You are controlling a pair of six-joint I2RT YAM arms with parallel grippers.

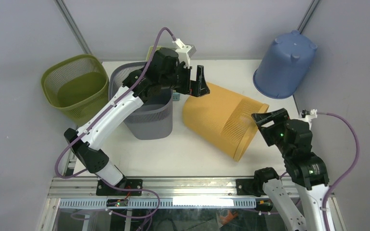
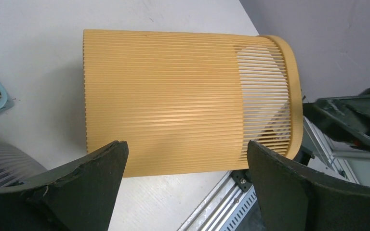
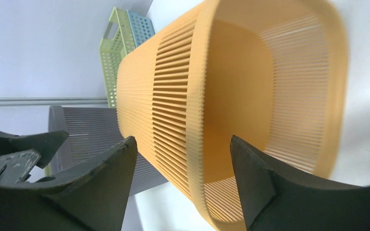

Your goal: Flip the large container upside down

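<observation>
While orange container [image 1: 221, 120] lies on its side on tabletop [image 1: 188, 154], mouth toward right near corner, I see left gripper [image 1: 197, 85] above its closed end, jaws spread wide, holding nothing. Right gripper [image 1: 269, 121] at rim, jaws spread, rim lined up between fingers; contact unclear from here. Grey basket [image 1: 149, 110] upright just beside container, toward left edge.

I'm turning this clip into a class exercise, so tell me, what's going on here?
Two robot arms are working on the orange container, which lies on its side on the table, not yet upside down. The left gripper hangs open near its closed base end. The right gripper, also open, faces its rim. Neither one is holding it.
</observation>
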